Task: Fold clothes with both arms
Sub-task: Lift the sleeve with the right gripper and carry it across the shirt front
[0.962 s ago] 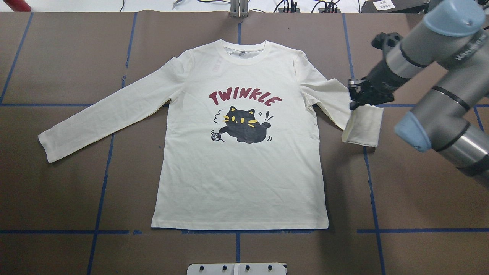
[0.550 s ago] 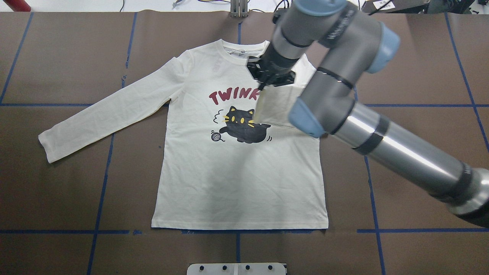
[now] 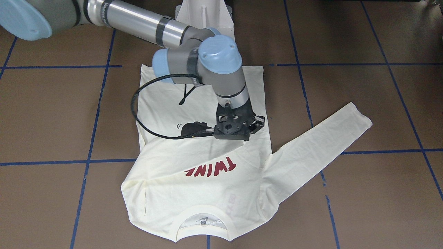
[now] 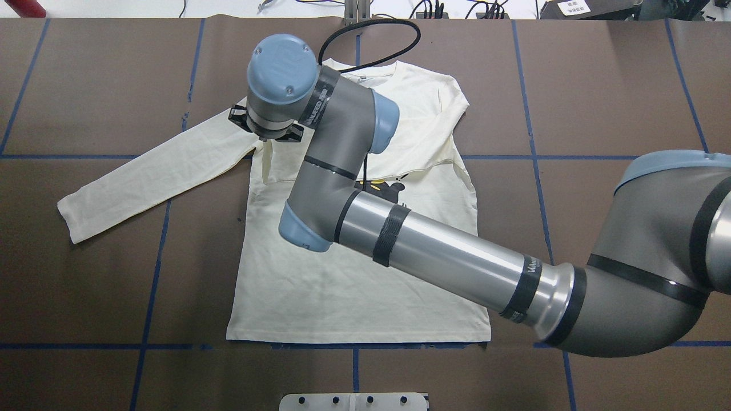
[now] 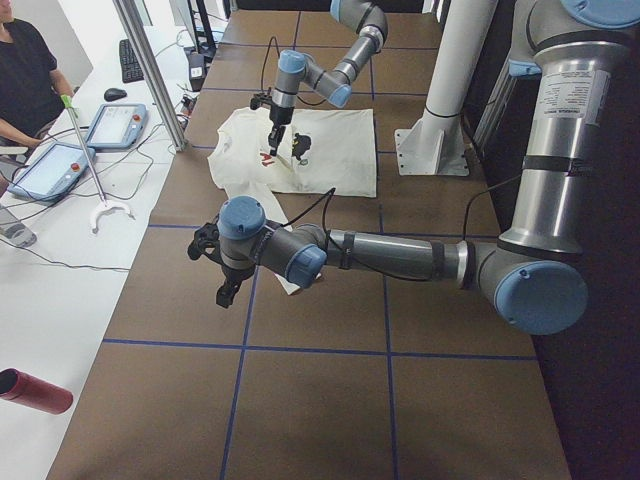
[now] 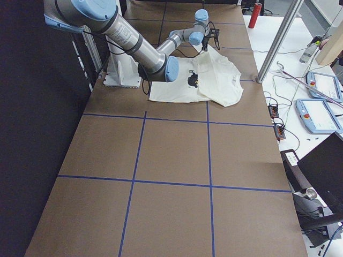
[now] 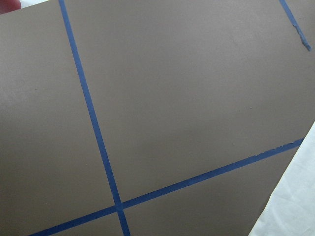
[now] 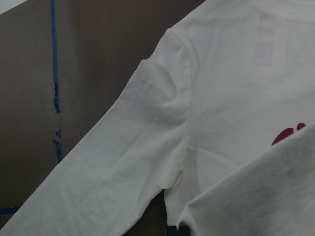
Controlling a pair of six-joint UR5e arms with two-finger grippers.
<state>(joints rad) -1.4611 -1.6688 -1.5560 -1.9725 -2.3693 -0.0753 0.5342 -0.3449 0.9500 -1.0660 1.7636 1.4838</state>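
Observation:
A cream long-sleeved shirt with a black cat print lies flat on the brown table, face up. My right arm reaches across it from the right. My right gripper hangs over the shirt's left shoulder, shut on the cuff of the right sleeve, which is drawn across the chest and covers part of the print. In the front-facing view the right gripper holds the sleeve just above the red lettering. The left sleeve lies spread out. My left gripper shows only in the exterior left view, near that sleeve's cuff; I cannot tell its state.
Blue tape lines cross the brown table. The white pedestal stands behind the shirt's hem. A white plate sits at the near edge. An operator and tablets are beside the table. The left wrist view shows bare table and a cloth corner.
My right gripper has carried the right sleeve from the shirt's right side across the chest to the left shoulder. The shirt body and the left sleeve have not moved.

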